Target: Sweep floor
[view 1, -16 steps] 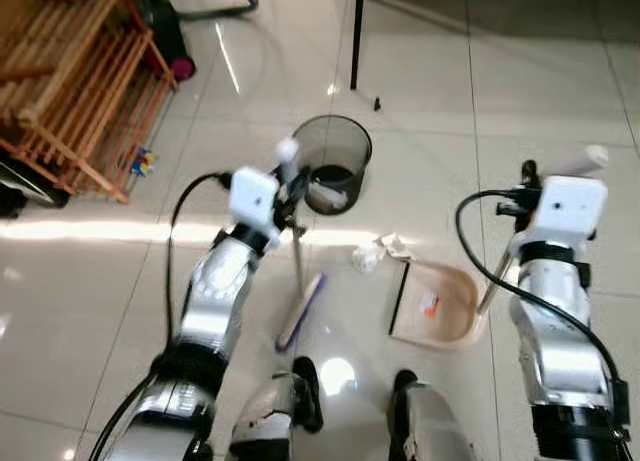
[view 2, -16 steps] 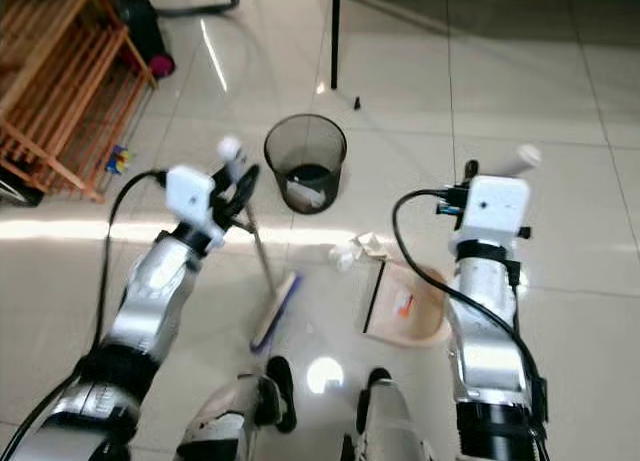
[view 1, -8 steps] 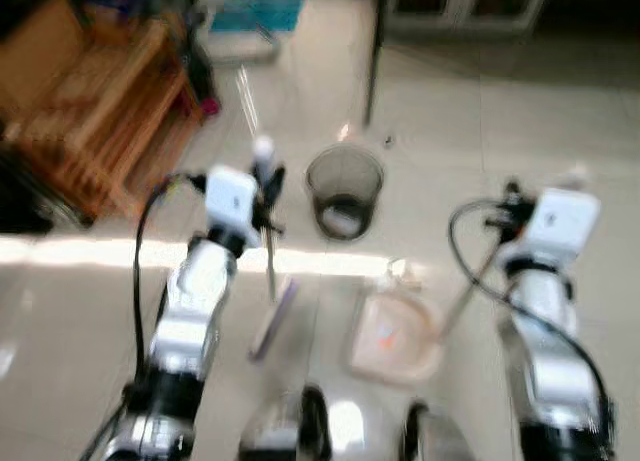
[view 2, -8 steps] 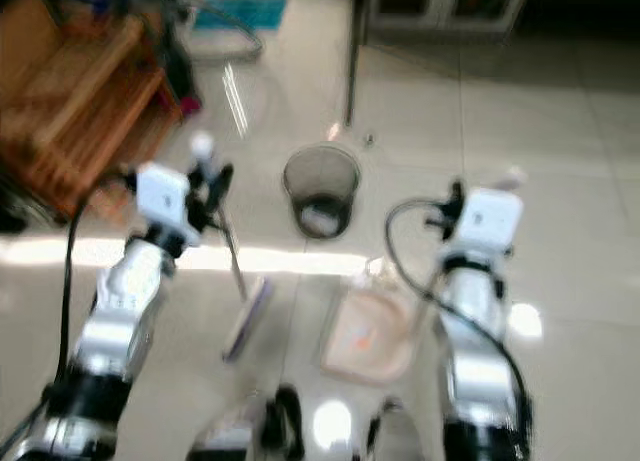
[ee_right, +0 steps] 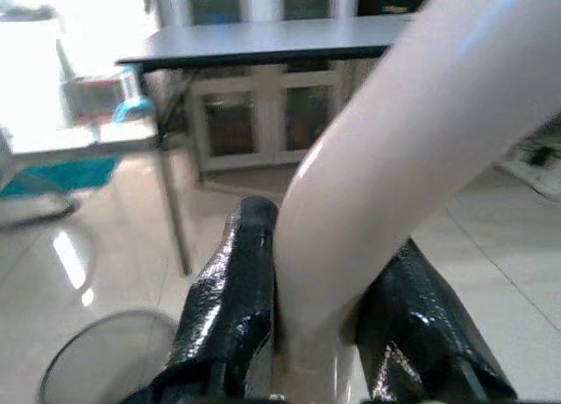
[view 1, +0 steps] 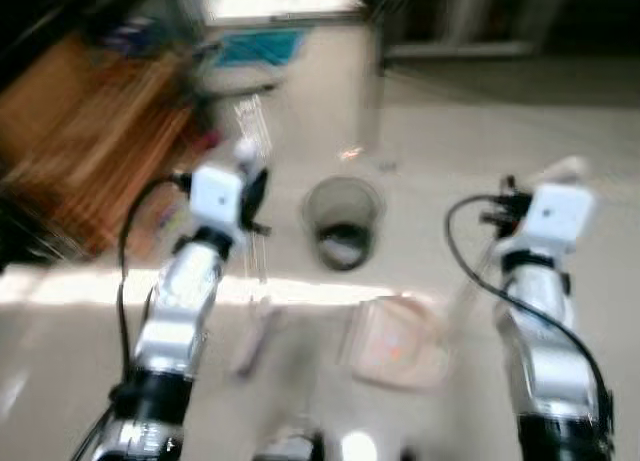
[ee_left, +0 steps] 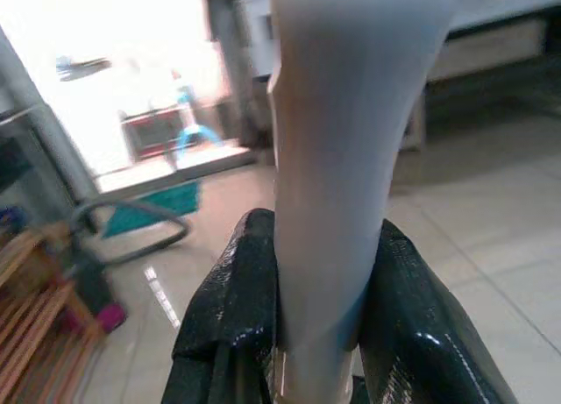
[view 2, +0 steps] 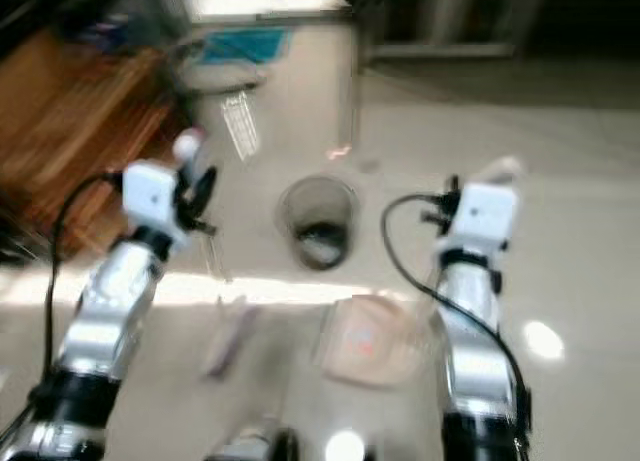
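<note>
My left gripper (view 1: 250,189) is shut on the pale broom handle (ee_left: 351,159), with black fingers (ee_left: 232,325) pressed on both sides of it. The blurred broom head (view 1: 250,337) rests on the floor below. My right gripper (view 1: 508,207) is shut on the cream dustpan handle (ee_right: 394,159), which its fingers (ee_right: 232,308) clamp. The beige dustpan (view 1: 395,343) lies on the tiles between my arms, with something small and orange in it.
A black mesh bin (view 1: 343,221) stands just beyond the dustpan. A wooden rack (view 1: 90,151) is at the left. A table leg (view 1: 375,71) and a teal mat (view 1: 255,49) are farther back. Open tiled floor lies to the right.
The whole view has shifted and blurred, so the camera has moved. Relative to the bin, the broom head has slid to the left, away from the dustpan. Both grips are unchanged.
</note>
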Controlling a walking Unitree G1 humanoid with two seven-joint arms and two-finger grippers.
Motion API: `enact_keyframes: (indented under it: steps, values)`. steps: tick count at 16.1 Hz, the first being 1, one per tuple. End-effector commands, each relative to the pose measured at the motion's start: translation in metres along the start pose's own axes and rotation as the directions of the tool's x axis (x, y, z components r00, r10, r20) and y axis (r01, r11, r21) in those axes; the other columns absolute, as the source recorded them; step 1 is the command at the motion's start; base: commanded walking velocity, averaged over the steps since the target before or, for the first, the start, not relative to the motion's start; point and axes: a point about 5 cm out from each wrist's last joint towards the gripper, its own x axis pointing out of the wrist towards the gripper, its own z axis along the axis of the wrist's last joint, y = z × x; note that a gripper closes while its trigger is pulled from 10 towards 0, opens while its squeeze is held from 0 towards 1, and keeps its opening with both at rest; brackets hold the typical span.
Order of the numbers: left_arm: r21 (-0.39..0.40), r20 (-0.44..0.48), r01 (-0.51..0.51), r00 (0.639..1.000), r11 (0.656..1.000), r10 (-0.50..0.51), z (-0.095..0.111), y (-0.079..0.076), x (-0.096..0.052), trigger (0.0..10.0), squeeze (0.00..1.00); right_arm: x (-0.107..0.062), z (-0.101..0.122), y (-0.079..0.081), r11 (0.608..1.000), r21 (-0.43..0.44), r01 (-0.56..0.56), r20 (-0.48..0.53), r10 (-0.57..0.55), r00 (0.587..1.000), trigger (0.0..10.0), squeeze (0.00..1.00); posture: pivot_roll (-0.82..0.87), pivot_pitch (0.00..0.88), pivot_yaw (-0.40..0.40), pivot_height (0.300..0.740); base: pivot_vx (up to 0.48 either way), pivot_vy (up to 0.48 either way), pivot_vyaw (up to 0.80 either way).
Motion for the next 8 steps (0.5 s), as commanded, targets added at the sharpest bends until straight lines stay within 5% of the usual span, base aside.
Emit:
enact_keyframes:
  steps: [1,4,6,8]
  values:
    - [-0.007,0.071,0.037,0.997,0.999,-0.036,0.016,-0.011,0.006,10.0,0.0,0.0,0.005,-0.011,0.999,-0.026,0.041,0.026,-0.04,0.999,10.0,0.0,0.0,0.125,0.12,0.74,0.48,0.0,0.0]
    - [-0.022,0.063,0.065,0.996,0.998,-0.063,0.015,-0.016,0.005,10.0,0.0,0.001,0.005,-0.012,0.998,-0.033,0.046,0.022,-0.046,0.999,10.0,0.0,0.0,0.125,0.119,0.74,0.48,0.0,-0.8]
    - [-0.035,0.049,0.077,0.996,0.996,-0.075,0.012,-0.018,0.004,10.0,0.0,0.002,0.006,-0.014,0.998,-0.049,0.049,0.026,-0.048,0.999,10.0,0.0,0.0,0.129,0.117,0.74,0.48,0.0,0.0]
    - [-0.061,0.022,0.087,0.996,0.994,-0.085,0.007,-0.022,0.002,10.0,0.0,0.004,0.007,-0.017,0.997,-0.061,0.046,0.031,-0.044,0.999,10.0,0.0,-0.01,0.134,0.111,0.74,0.0,0.0,0.0]
